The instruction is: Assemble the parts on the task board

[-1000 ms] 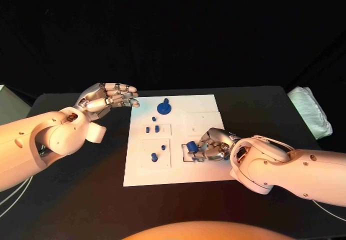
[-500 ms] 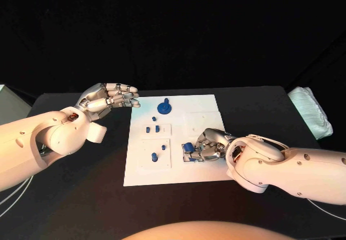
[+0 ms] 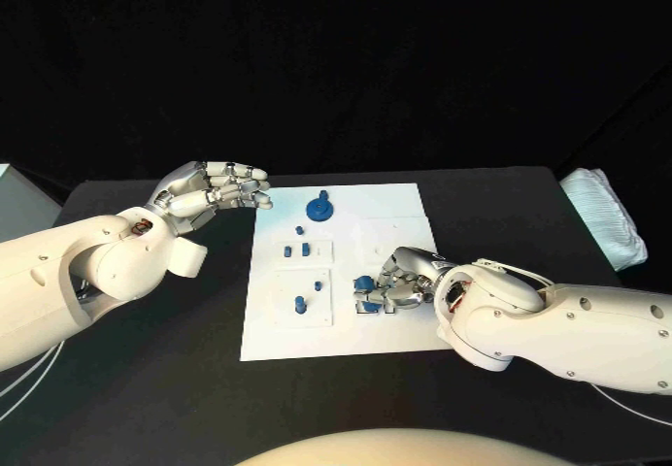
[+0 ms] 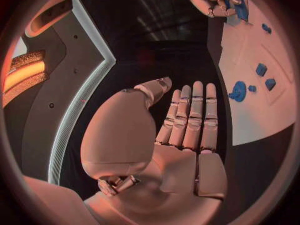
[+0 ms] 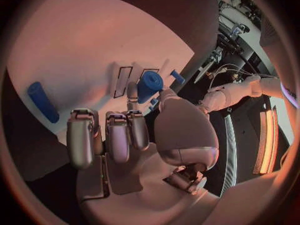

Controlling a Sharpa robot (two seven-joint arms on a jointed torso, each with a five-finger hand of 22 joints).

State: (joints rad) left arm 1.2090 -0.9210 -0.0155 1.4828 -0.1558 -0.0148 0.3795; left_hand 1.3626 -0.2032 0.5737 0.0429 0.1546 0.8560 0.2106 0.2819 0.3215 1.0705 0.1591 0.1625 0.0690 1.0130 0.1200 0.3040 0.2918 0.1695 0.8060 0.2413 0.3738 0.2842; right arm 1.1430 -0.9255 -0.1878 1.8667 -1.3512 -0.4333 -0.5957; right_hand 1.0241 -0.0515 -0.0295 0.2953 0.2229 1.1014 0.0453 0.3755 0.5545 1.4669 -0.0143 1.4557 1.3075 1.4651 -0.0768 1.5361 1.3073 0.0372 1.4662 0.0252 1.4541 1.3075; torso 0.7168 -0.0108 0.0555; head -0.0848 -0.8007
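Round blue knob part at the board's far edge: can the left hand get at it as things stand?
Probably yes. The left hand hovers open beside the task board, near the round blue knob part, with nothing between them. The right hand works at the board's nearer part.

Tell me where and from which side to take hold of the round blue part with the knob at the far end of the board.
Pinch the raised knob on the round blue part from straight above. Its disc lies flat on the task board, leaving no edge to grip. The open left hand hovers closest.

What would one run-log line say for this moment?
right hand: holds blue part over task board | left hand: open, off board
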